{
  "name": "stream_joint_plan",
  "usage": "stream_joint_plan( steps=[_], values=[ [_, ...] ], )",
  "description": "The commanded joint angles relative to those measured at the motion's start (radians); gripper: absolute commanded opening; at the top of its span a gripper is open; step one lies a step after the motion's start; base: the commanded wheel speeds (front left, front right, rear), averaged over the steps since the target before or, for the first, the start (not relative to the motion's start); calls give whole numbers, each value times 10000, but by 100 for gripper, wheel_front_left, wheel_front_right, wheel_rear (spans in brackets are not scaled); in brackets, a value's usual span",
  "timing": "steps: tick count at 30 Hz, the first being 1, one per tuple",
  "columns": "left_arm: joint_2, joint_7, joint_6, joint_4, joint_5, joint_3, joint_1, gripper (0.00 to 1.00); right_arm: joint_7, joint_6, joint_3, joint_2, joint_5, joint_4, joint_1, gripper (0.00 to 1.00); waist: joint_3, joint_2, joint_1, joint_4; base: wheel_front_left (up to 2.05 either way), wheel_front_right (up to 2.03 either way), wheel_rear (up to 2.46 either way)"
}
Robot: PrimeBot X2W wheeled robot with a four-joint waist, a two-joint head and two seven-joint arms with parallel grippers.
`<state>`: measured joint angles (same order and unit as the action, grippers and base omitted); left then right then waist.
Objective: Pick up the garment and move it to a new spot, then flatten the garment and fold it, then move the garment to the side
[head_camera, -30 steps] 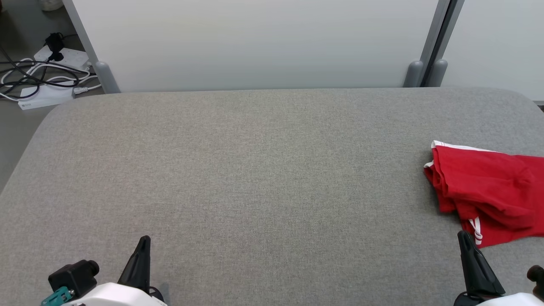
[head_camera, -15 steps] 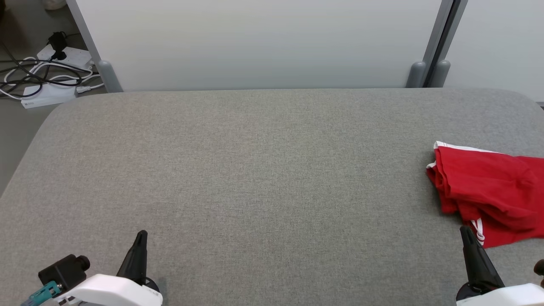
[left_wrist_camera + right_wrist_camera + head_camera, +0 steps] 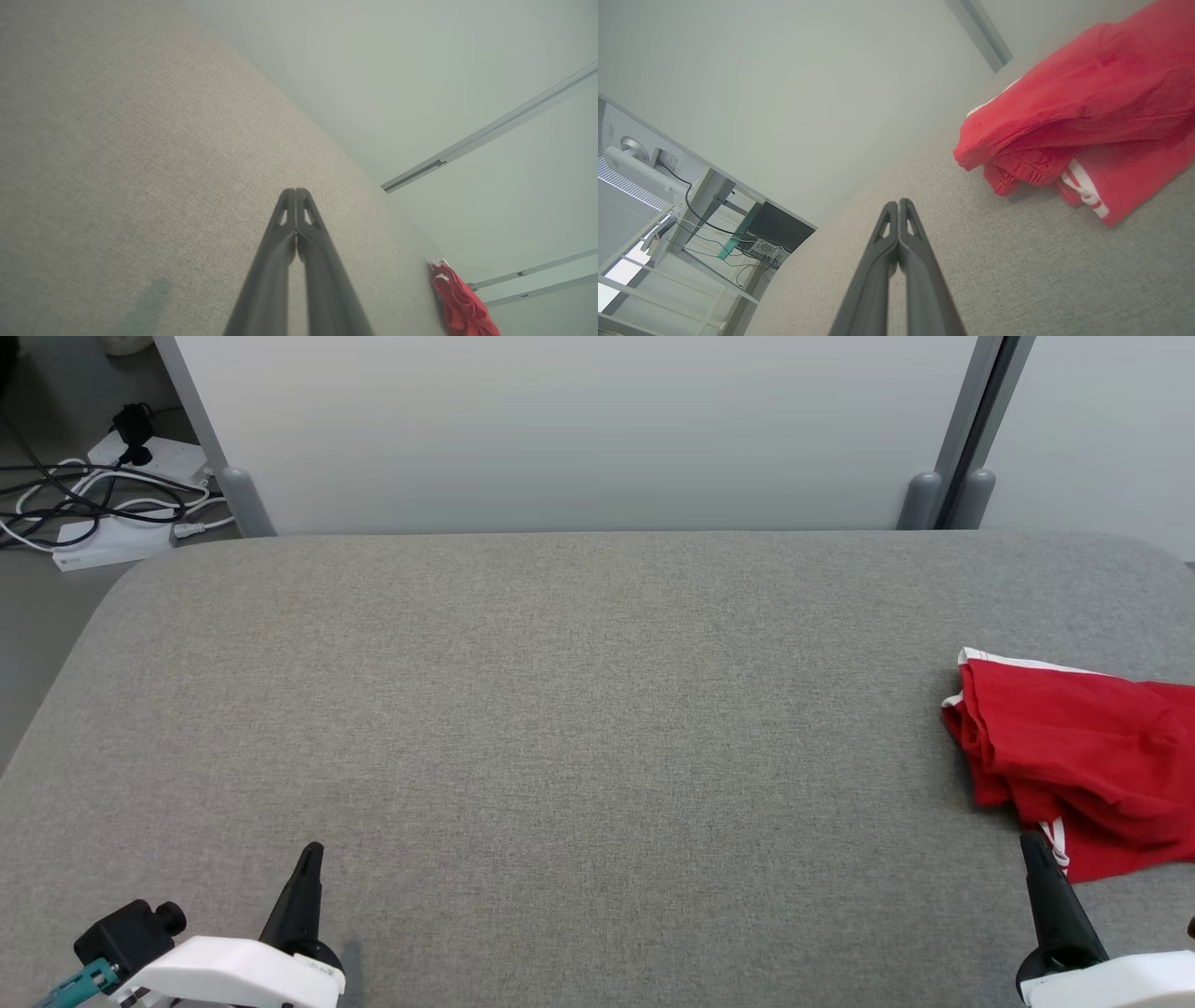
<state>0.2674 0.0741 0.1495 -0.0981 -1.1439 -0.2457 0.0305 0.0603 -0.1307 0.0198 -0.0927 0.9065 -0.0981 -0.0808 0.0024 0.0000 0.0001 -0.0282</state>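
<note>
The garment looks light and limp; pinch its bunched edge. Left tool and right tool are pressed together, empty.

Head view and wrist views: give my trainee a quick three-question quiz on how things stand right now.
1. Multiple choice: where on the grey table does the red garment lie? A) the robot's left side B) the middle C) the robot's right side
2. True or false: the right gripper is holding the garment.
3. Fill in: the left gripper and the right gripper both have their fingers ____ (open or shut).

Key: 1 C. 2 False; it is near the garment but holds nothing. 3 shut.
</note>
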Motion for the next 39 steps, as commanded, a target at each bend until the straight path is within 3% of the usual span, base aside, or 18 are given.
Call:
stream_joint_plan(
  steps=[1,39],
  values=[
    [94,-32,-163,152,-254,406,-663,0,-112,-1,-48,-115,352,150,461,0,0,0,-1,7,0,0,0],
    [-1210,-1066,-1788,-843,-3063,2245,-1096,0,-905,-1,303,32,4673,-830,1316,0,5,0,-1,176,0,0,0]
  ],
)
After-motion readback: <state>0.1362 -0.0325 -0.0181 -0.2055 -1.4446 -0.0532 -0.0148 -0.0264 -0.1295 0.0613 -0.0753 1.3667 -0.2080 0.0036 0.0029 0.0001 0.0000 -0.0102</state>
